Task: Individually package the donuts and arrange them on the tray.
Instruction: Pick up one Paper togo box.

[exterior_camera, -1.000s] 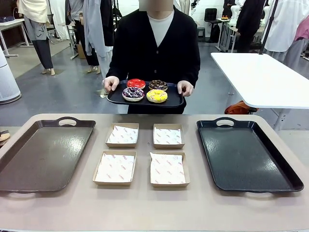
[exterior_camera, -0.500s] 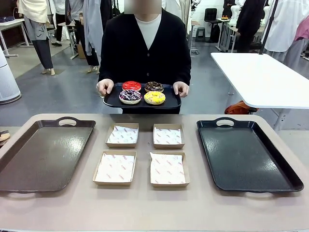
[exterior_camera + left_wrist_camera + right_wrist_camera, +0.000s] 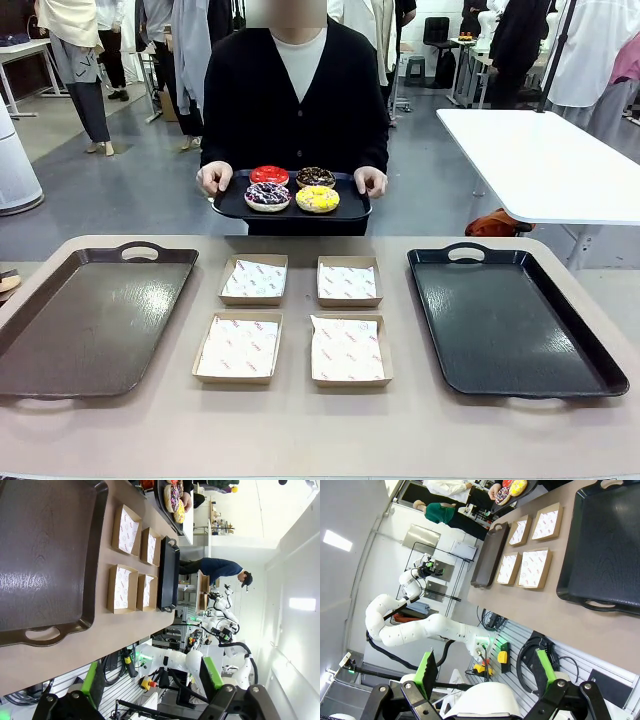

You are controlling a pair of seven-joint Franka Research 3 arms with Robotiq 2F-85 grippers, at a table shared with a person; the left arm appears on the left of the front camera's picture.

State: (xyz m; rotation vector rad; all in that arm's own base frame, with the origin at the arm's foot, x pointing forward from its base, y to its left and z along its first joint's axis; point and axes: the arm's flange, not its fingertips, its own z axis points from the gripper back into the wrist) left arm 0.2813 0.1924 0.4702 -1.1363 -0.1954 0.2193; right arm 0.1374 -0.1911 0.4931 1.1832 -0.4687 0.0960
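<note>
Jaws wide apart on both arms: left jaws and right jaws alike have nothing between the green pads (image 3: 93,681), both parked back behind the near edge of the worktop (image 3: 320,430). Change over the last second: the person's carrying tray (image 3: 355,209) has drifted a little toward picture left and slightly up, still held off the far edge with a hand (image 3: 213,178) at each end, not set down. The donuts all ride on it: red donut (image 3: 269,175), chocolate donut (image 3: 315,177), purple donut (image 3: 267,196), yellow donut (image 3: 317,199). Worktop layout is unchanged: four paper-lined boxes (image 3: 254,279) sit between the brown tray (image 3: 90,320) and the black tray (image 3: 510,325), no donuts in them. Likely meaning: delivery still pending, packaging not begun, donuts well out of reach. The arms should wait for set-down.
</note>
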